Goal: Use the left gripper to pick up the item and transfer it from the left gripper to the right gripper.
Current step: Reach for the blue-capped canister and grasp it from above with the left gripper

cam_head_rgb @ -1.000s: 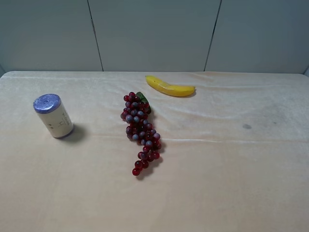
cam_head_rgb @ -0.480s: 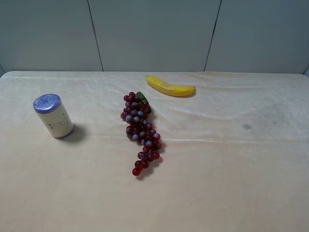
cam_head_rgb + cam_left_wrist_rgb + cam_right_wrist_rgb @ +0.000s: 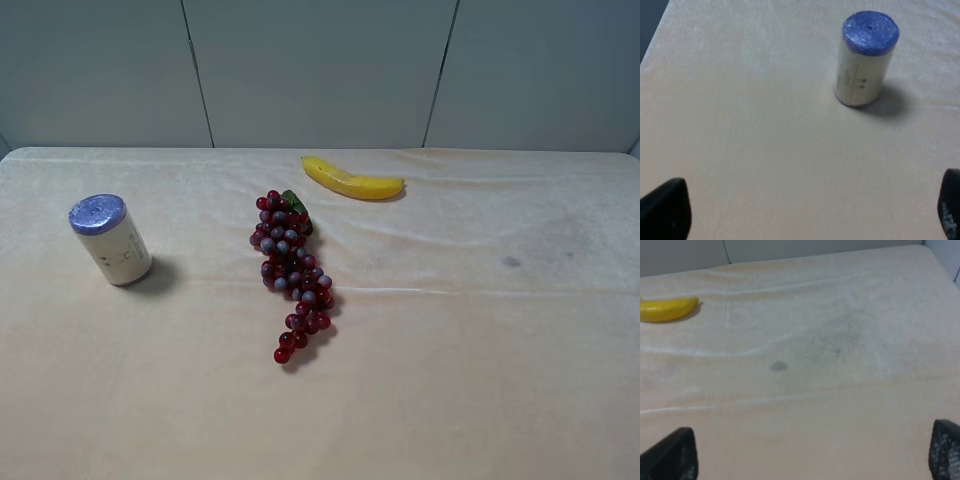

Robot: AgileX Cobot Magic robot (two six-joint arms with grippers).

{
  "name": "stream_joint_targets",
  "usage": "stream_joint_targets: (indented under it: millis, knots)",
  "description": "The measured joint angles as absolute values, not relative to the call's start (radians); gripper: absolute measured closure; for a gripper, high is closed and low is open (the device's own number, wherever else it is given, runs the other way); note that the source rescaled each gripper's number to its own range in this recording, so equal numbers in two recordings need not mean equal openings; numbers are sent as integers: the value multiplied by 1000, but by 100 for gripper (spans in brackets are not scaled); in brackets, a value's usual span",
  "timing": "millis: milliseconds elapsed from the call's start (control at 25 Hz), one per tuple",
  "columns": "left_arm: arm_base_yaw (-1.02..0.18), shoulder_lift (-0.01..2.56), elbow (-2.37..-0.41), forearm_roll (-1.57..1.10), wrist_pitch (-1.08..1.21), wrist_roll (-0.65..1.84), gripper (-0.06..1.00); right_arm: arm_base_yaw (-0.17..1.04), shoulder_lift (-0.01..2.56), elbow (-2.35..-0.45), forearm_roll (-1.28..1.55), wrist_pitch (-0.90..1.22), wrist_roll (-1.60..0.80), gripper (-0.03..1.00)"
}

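The item, a small can (image 3: pixel 112 241) with a cream-white label and a purple-blue top, stands upright on the cloth at the left. It also shows in the left wrist view (image 3: pixel 866 59), some way ahead of my left gripper (image 3: pixel 807 212), which is open and empty, with its fingertips (image 3: pixel 667 210) wide apart at the frame corners. My right gripper (image 3: pixel 810 455) is open and empty too, its fingertips (image 3: pixel 672 455) far apart over bare cloth. Neither gripper appears in the exterior high view.
A red-purple grape bunch (image 3: pixel 290 272) lies in the middle of the cream tablecloth (image 3: pixel 450 350). A yellow banana (image 3: pixel 352 181) lies behind it and also shows in the right wrist view (image 3: pixel 667 309). A grey panelled wall stands behind the table.
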State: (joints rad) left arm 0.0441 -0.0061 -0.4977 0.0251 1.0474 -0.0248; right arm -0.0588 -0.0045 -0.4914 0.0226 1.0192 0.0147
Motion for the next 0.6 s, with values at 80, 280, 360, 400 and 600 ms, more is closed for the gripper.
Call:
stream_joint_targets:
  millis: [80,280,360,400,600]
  knots:
    - [44,5,-515,25,1052,-25,-3,-59,-5,-491,23,1019,15,-3]
    - [44,171,-632,23,1084,-25,-3,-59,-5,-491,23,1019,15,-3]
    - [44,259,-678,22,1090,-25,-3,-59,-5,-491,23,1019,15,-3]
    - [44,319,-711,22,1093,-25,-3,-59,-5,-491,23,1019,15,-3]
    - [44,569,-830,22,1093,-25,-3,-59,-5,-491,23,1019,15,-3]
